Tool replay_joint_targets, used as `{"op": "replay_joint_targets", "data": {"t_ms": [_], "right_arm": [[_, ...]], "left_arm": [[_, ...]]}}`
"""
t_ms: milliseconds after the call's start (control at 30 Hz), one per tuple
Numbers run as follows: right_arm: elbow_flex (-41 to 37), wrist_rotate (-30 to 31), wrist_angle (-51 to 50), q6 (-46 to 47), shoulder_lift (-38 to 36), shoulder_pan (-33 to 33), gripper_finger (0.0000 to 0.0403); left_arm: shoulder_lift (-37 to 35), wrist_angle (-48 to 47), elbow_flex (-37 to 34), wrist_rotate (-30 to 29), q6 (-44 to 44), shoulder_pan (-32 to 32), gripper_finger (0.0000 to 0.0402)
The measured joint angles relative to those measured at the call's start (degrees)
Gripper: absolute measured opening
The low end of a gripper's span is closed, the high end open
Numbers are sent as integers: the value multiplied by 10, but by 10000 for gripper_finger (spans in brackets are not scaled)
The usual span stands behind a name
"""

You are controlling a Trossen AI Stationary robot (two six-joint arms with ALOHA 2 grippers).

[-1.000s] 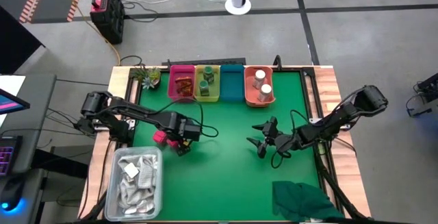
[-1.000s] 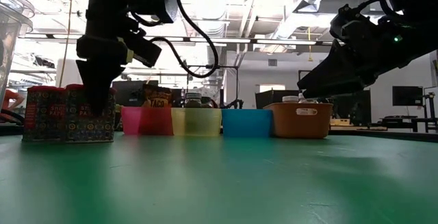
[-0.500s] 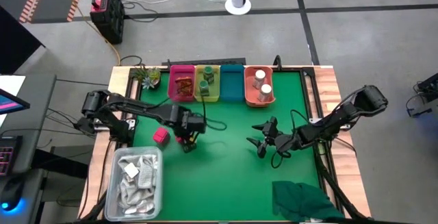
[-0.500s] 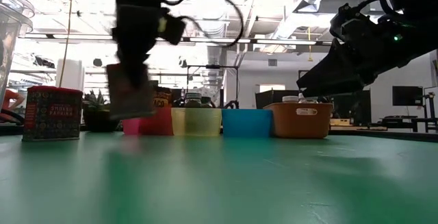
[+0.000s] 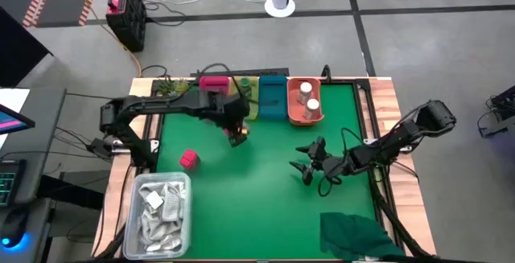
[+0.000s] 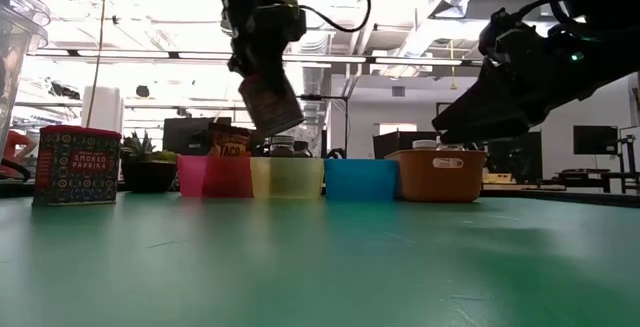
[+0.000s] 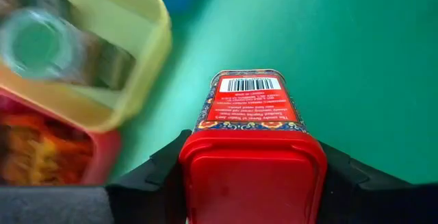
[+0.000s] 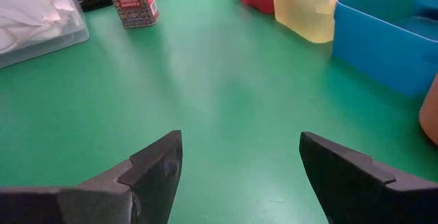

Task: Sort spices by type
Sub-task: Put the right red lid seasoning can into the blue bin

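The left jaws are clamped on a red-lidded paprika tin, one dark finger on each side of it just below the lid. In the low view the tin hangs tilted, well above the desk, over the near edge of the bin row. From above, the left jaws sit just in front of the yellow bin, near where it meets the pink bin.

The pink bin holds sachets, the yellow one two green-lidded jars, and the orange bin two white-capped jars, so the blue bin looks like the free home for tins. To do this well, carry the tin a little farther right and back until it is over the blue bin, level it out, lower it inside the walls, and only then let go; dropping it tilted from this height could bounce it out or knock the yellow bin.

The second tin stands on the desk at left, near the clear tub, and goes next.

The right jaws stand wide with nothing between them, waiting over the desk at right.

A second ago the left arm was down at the two tins, side by side at left, jaws spread around one. Since then they have closed on it, lifted it and swung it right and back to the bins. The right arm has not moved.
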Motion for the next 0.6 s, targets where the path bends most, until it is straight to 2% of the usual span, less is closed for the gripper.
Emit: {"op": "replay_joint_targets", "data": {"t_ms": [200,600], "right_arm": [[0,-16,0,9,0,-6,317],[0,-16,3,6,0,-10,317]], "left_arm": [[0,45,9,18,30,39,204],[0,80,9,20,64,75,205]]}}
